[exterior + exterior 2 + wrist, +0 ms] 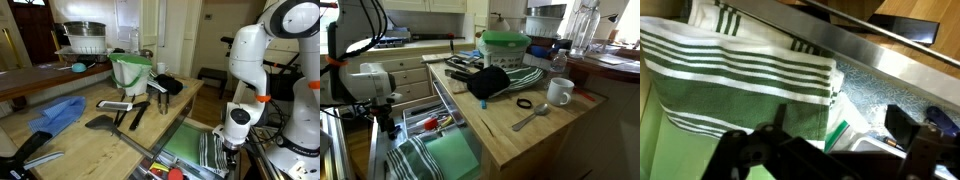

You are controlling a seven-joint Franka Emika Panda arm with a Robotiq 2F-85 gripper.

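Observation:
A green-and-white striped towel (730, 70) lies folded in an open drawer (188, 150) under the wooden counter. In both exterior views my gripper (231, 147) (388, 130) hangs just above that drawer, at its outer end. In the wrist view my gripper (830, 140) is open. One dark finger (908, 126) shows at the right and the other low at the left. Between them lie the towel's edge and what looks like a clear plastic bag with a green strip (845, 125); the fingers hold nothing. A flat light-green mat or board also lies in the drawer.
The wooden counter (505, 130) carries a white mug (559, 92), a spoon (530, 118), a black ring (524, 103), a black cloth (490, 82), a green-lidded white tub (505, 44), black utensils (120, 112) and a blue cloth (55, 114). The drawer's metal front edge (870, 45) runs close by.

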